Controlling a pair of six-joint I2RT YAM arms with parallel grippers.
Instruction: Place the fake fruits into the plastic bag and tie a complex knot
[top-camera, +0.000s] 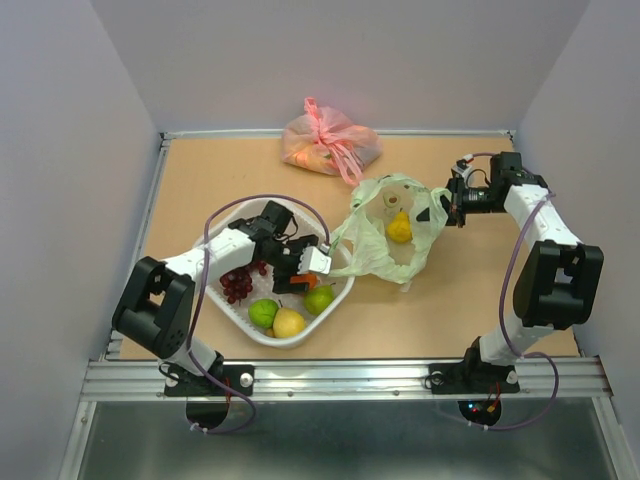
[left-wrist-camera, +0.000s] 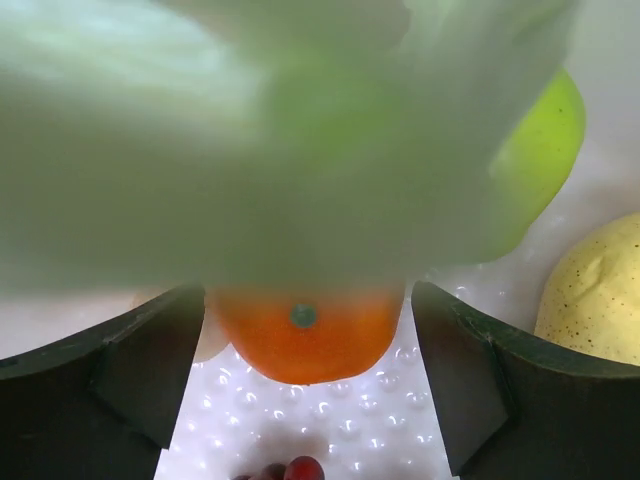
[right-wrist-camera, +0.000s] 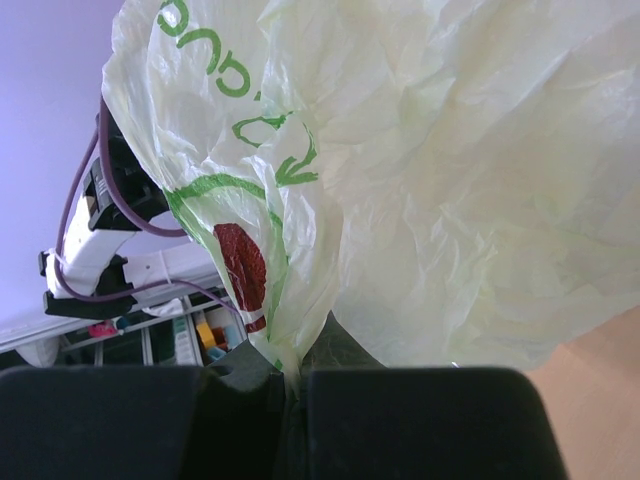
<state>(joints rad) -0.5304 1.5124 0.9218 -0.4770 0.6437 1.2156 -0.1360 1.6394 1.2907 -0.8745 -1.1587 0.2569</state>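
Left claw (left-wrist-camera: 310, 335): spread wide inside white plastic basket (top-camera: 342, 292) at the tabletop's near edge, with a round orange plastic fruit (left-wrist-camera: 300, 345) between its fingers; contact cannot be told. Basket also holds dark red grape bunch (top-camera: 237, 285), green round fruits (top-camera: 263, 312) and yellow pear (top-camera: 289, 322). Thin pale green plastic bag (top-camera: 375, 240): mid-tabletop, mouth open, yellow pear-like fruit (top-camera: 400, 228) inside. Right claw (right-wrist-camera: 290, 385): clamped on the bag's film.

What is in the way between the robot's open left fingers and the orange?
Nothing visible blocks it. The orange sits on the basket floor between the open left fingers. A blurry pale green sheet, maybe the plastic bag, hangs near the camera above.
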